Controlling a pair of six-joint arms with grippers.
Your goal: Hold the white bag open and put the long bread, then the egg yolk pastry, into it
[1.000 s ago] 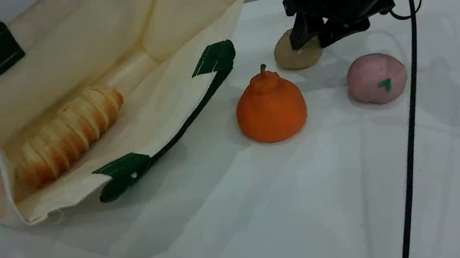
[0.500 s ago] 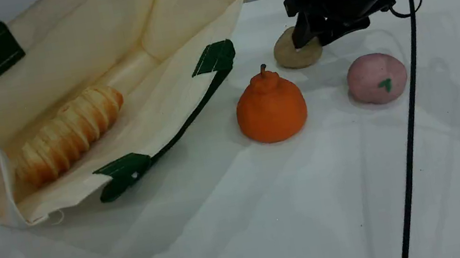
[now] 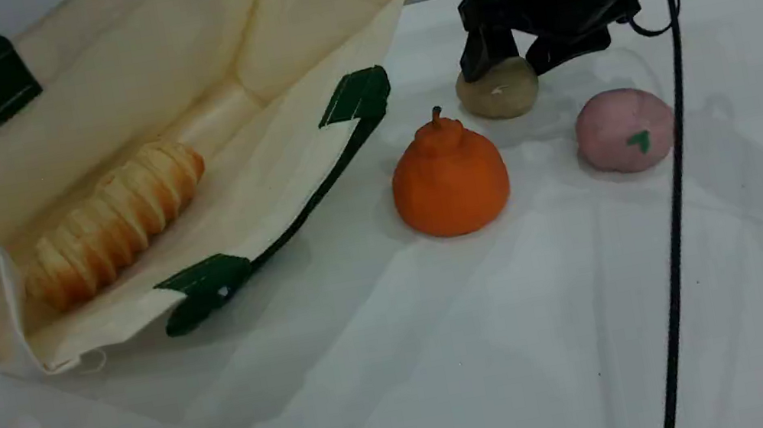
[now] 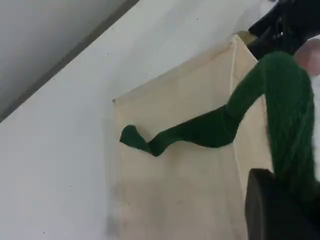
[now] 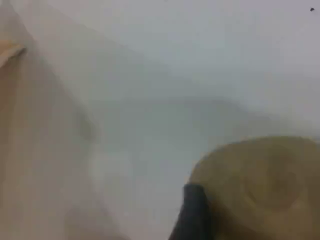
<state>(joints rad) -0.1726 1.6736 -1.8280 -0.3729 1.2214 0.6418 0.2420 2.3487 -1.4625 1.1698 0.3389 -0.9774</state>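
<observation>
The white bag (image 3: 259, 41) lies on its side at the left, mouth held open, with the long bread (image 3: 112, 224) inside on its lower wall. In the left wrist view my left gripper (image 4: 272, 210) is shut on the bag's green handle (image 4: 280, 100), which rises off the cream cloth (image 4: 180, 165). The egg yolk pastry (image 3: 499, 92) sits on the table right of the bag. My right gripper (image 3: 512, 66) hovers just over it, open, one finger on each side. The right wrist view shows the pastry (image 5: 260, 180) close beside a dark fingertip (image 5: 192, 215).
An orange pear-shaped item (image 3: 449, 179) stands in front of the pastry, and a pink ball (image 3: 625, 129) with a green leaf mark lies to its right. A black cable (image 3: 672, 235) hangs from the right arm down across the table. The bag's lower handle (image 3: 316, 194) trails on the cloth.
My right gripper's jaws have spread wider, so more of the pastry's top shows between them. The bag, the bread and the left grip have stayed put.
</observation>
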